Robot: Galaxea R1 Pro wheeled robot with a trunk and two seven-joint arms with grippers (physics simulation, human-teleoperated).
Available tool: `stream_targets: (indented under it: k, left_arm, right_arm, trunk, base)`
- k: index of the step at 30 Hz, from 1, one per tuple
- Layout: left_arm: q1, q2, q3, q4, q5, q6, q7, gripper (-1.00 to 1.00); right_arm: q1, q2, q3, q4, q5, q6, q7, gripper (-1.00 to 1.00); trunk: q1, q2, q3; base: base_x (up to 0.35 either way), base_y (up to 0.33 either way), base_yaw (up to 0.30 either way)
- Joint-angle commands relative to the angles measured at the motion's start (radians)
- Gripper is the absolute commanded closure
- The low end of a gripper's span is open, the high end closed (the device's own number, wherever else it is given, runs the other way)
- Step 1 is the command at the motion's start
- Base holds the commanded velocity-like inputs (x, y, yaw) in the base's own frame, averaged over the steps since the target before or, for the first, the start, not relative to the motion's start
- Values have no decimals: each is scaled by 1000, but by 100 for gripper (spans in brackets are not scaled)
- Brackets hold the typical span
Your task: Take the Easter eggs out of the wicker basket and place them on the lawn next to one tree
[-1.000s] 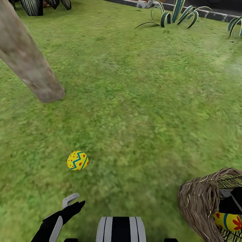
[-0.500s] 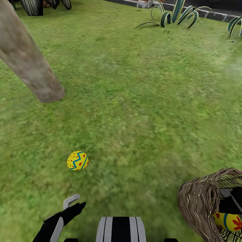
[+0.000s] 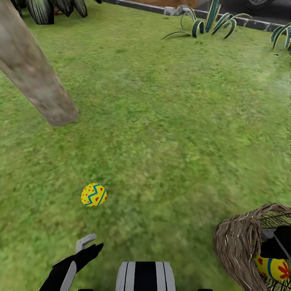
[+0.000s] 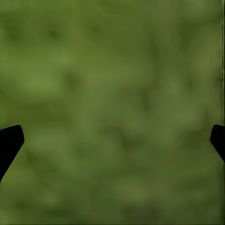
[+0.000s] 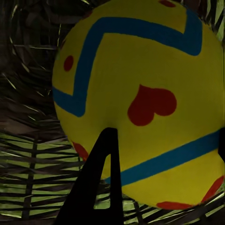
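Right end effector (image 5: 164,178) reaches into the wicker basket (image 3: 238,246) with fingers spread about an Easter egg (image 5: 140,98) — not yet pinched — while the left end effector (image 3: 87,246), spread and empty, hovers over the lawn (image 3: 161,121).

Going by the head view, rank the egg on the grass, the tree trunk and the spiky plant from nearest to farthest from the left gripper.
1. Egg on the grass, just ahead of the left gripper.
2. Tree trunk, farther ahead on the left.
3. Spiky plant, at the far lawn edge on the right.
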Motion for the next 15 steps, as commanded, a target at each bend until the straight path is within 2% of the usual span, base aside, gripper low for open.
stream_targets:
  k: [1,7,15]
  left_arm:
    - [0,-1,5,-1,7,9,-4,-100]
    - [0,-2,5,20,8,9,-4,-100]
    - [0,-2,5,28,8,9,-4,-100]
  right_arm:
    - [0,2,-2,0,4,4,8,100]
    - [0,12,-2,1,4,2,7,100]
    - [0,26,-2,1,5,1,6,100]
  trunk:
    - [-1,0,3]
    - [-3,1,27]
    - [-7,3,58]
  base:
    - [0,0,0]
    - [0,0,8]
    - [0,0,227]
